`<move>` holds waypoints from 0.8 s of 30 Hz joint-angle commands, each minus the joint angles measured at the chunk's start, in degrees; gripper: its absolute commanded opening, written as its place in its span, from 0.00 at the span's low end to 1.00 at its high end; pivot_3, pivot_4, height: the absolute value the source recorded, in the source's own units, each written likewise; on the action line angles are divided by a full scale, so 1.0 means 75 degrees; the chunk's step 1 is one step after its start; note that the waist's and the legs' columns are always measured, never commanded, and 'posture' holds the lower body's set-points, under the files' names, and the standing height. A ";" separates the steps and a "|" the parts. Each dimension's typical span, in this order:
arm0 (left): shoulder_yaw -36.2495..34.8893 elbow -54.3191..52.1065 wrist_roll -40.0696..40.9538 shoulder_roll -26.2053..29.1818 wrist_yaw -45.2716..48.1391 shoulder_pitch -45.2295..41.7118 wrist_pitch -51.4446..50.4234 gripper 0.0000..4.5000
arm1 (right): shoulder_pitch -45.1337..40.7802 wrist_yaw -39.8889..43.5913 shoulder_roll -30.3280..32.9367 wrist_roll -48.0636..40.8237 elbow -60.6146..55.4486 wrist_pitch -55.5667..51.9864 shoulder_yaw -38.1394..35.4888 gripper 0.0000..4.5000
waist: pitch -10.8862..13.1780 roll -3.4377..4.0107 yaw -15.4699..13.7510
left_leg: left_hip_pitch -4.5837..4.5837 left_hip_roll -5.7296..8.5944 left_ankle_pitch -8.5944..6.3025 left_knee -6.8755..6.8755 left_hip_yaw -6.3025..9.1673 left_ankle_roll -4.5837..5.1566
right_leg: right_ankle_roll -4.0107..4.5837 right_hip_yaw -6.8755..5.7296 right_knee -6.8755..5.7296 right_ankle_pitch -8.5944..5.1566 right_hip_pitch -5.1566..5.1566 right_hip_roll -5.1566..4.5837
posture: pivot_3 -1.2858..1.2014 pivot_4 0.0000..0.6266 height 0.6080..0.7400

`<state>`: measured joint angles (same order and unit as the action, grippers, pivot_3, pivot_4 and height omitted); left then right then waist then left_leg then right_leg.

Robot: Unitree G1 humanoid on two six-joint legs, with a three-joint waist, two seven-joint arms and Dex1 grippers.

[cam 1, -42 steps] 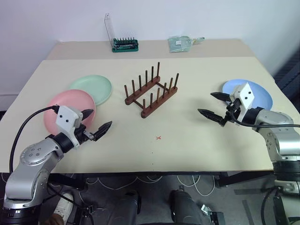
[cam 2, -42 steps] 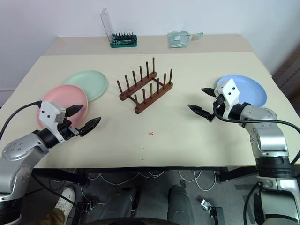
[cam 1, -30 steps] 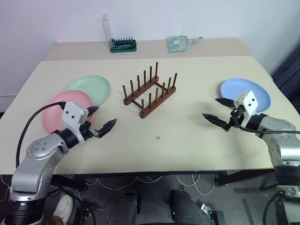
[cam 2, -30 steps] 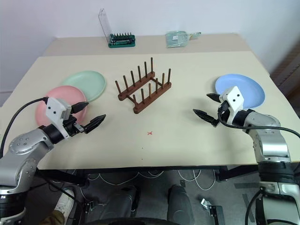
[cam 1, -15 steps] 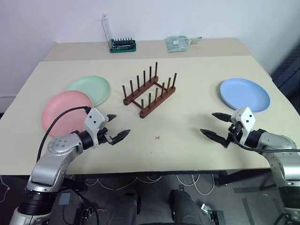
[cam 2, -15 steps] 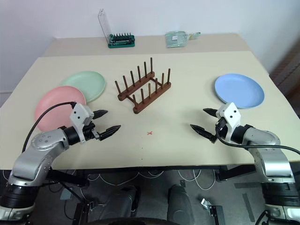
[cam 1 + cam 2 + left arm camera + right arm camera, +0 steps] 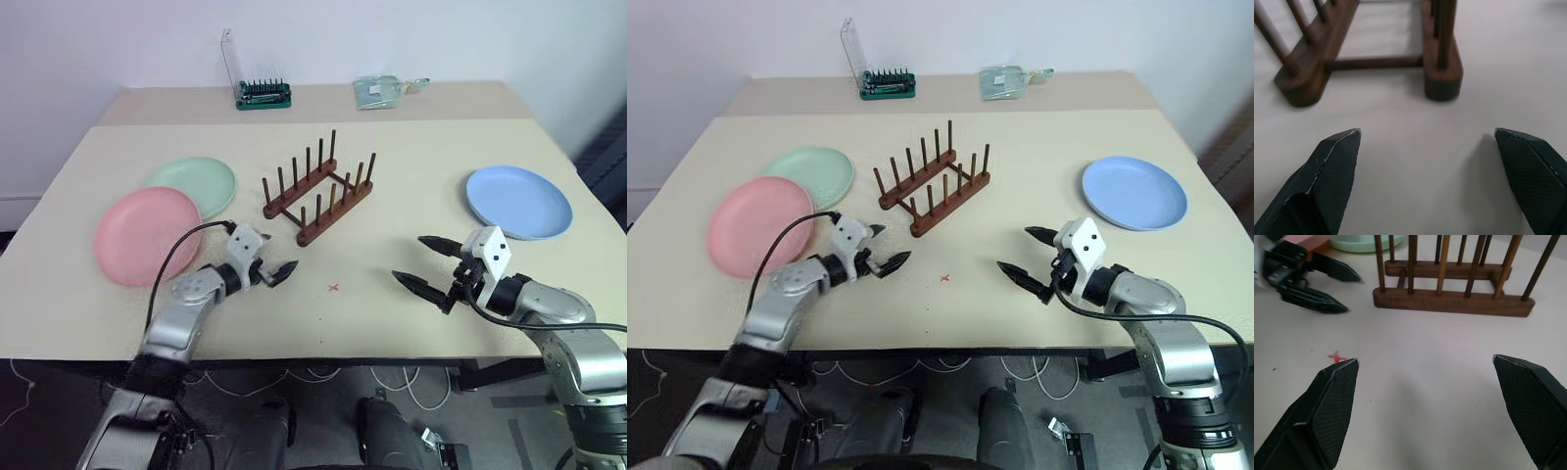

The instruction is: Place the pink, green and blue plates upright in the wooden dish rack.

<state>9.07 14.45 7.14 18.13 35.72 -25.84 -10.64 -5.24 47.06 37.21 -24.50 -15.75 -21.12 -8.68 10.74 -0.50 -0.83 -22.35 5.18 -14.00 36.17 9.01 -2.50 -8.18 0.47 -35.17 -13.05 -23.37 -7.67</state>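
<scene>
Left tool (image 7: 273, 267) moved toward empty wooden dish rack (image 7: 317, 191)

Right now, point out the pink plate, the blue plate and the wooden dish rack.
pink plate (image 7: 147, 235), left eye view, centre of its face
blue plate (image 7: 518, 202), left eye view, centre
wooden dish rack (image 7: 334, 211), left eye view, nearer base rail

Bare tabletop (image 7: 392, 211) between wooden dish rack (image 7: 316, 189) and blue plate (image 7: 518, 201); passage unobstructed there. Rack slots vacant, upright pegs the only barrier. Pink plate (image 7: 145, 233) and green plate (image 7: 194, 183) overlapping at table's left, flat. Left gripper (image 7: 273, 267), fingers spread, near the rack's front end. Right gripper (image 7: 421, 261), spread, over open surface. Screwdriver set (image 7: 263, 93) and plastic bag (image 7: 386, 91) well back at far edge.
</scene>
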 commanded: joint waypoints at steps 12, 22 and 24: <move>0.0238 0.0431 -0.0412 -0.0482 0.0199 -0.0346 0.0197 0.60 | -0.0183 -0.0663 -0.0094 -0.0259 -0.1081 -0.0702 0.0100 1.00 | -0.0005 -0.0003 0.0026 | 0.0003 -0.0002 -0.0003 -0.0002 -0.0005 0.0006 | -0.0006 0.0005 0.0001 0.0001 -0.0002 0.0001 | 0.52 0.24 1.00; 0.0401 0.0277 -0.0245 -0.0387 0.1026 -0.0517 0.0675 0.15 | 0.0071 -0.0418 0.0411 -0.0071 -0.0905 -0.0623 -0.0112 1.00 | -0.0004 -0.0004 0.0024 | 0.0003 -0.0002 -0.0003 -0.0002 -0.0005 0.0006 | -0.0006 0.0005 -0.0001 0.0001 -0.0003 0.0002 | 0.52 0.24 1.00; 0.0507 0.0143 -0.0008 -0.0281 0.1769 -0.0571 0.0718 0.15 | 0.0292 -0.0308 0.0580 -0.0075 -0.0916 -0.0653 -0.0206 1.00 | -0.0003 -0.0005 0.0010 | 0.0000 -0.0002 -0.0003 -0.0002 -0.0006 0.0006 | -0.0006 0.0004 0.0001 0.0001 -0.0003 0.0002 | 0.52 0.24 1.00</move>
<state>12.20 18.29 5.06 15.88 45.13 -28.94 -7.04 -3.50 44.00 40.67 -24.91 -21.32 -27.01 -8.33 10.72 -0.54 -0.75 -22.36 5.18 -14.02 36.16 8.97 -2.46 -8.22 0.50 -35.16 -13.04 -23.40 -7.66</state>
